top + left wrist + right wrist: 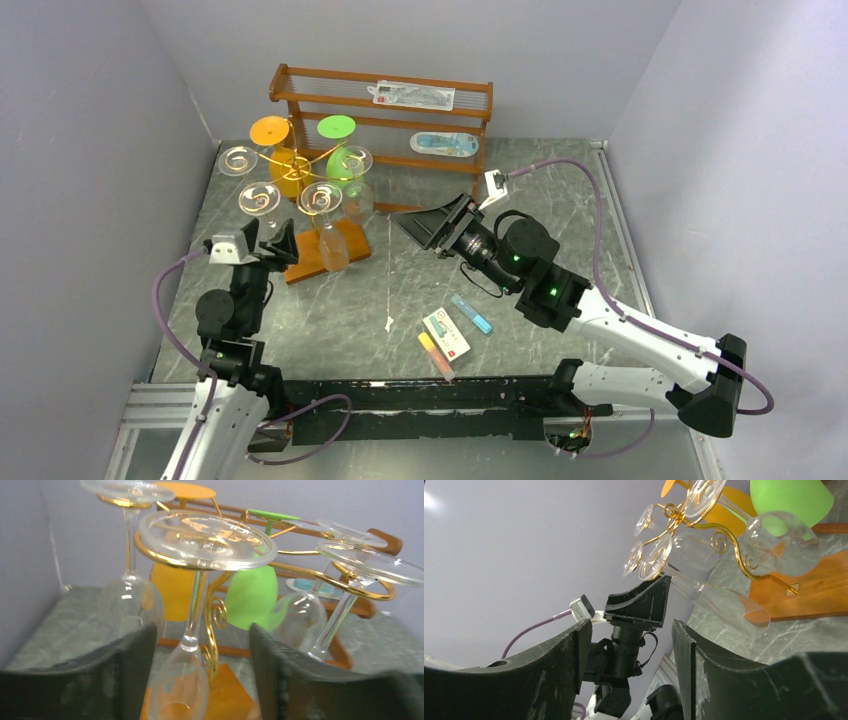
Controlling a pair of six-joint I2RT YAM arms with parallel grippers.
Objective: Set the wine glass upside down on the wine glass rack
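The wine glass hangs upside down on the wine glass rack. Its foot rests on a gold spiral arm. My left gripper is open, one finger on each side of the bowl with a gap on both sides. From above, the left gripper sits at the rack's near left, by that glass's foot. Three other clear glasses, an orange one and a green one also hang there. My right gripper is open and holds nothing, right of the wooden base.
A two-tier wooden shelf with packets stands behind the rack against the back wall. Small packets and sticks lie on the marble table near the front middle. Walls close in on the left, back and right.
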